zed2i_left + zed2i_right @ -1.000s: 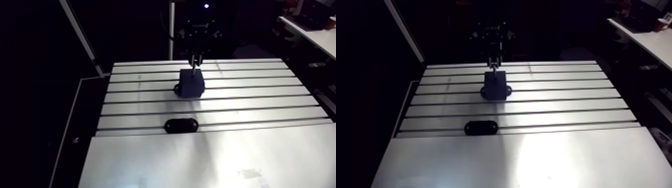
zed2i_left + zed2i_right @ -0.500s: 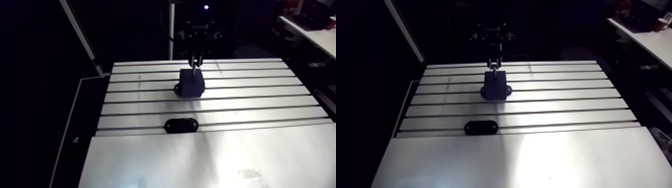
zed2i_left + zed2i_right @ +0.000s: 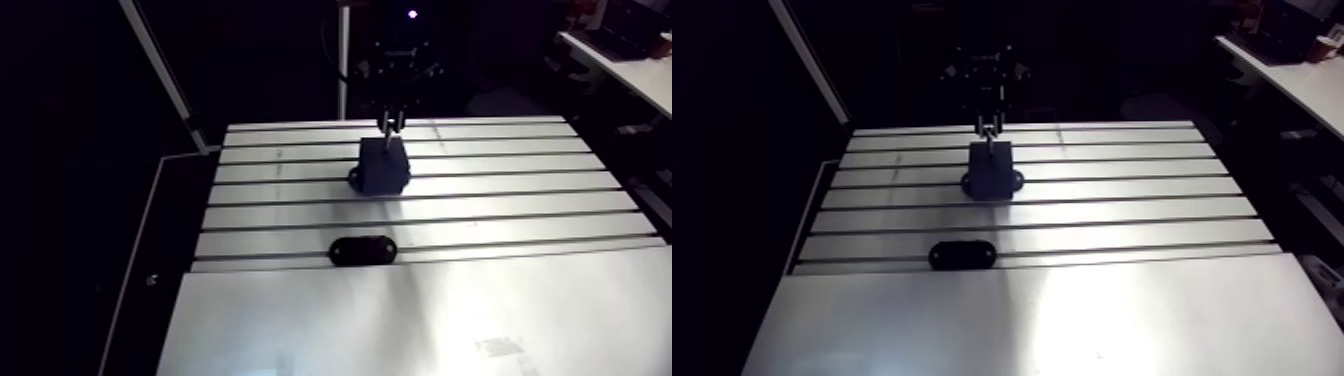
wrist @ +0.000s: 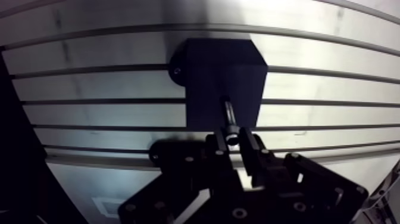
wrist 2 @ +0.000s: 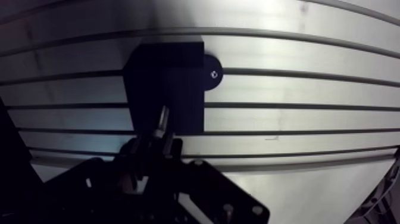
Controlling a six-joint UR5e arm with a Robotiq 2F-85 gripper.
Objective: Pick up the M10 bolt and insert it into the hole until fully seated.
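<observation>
**benchrat:** Where's the bolt (image 4: 228, 115) right now? The arm view is really dim on my end.

**slotnut:** It's in the gripper (image 4: 233, 136). The wrist view shows the two jaws pinching the head end, with the shiny shaft sticking out past the tips towards the black block (image 4: 220, 71).

**benchrat:** So the jaws are clamped on it, not spread?

**slotnut:** Yep, both fingers are tight against the bolt.

**benchrat:** And where's the block?

**slotnut:** Straight ahead of the gripper, at its 12 o'clock, sitting on the slotted table (image 3: 500, 210). It has a small round ear with a screw in it poking out of one side at the base. In the arm view the gripper comes straight down over the block's top, and you can see the bolt as a thin bright line just above it.

**benchrat:** Is the tip in the block?

**slotnut:** Can't tell. The tip lines up over the dark top face, but everything there is black on black, so I can't see whether it's touching or inside.

**benchrat:** Anything else on the table?

**slotnut:** A flat black oval plate (image 3: 362, 250) at about 6 o'clock from the block, well apart from it and lying across one of the slots.
</observation>
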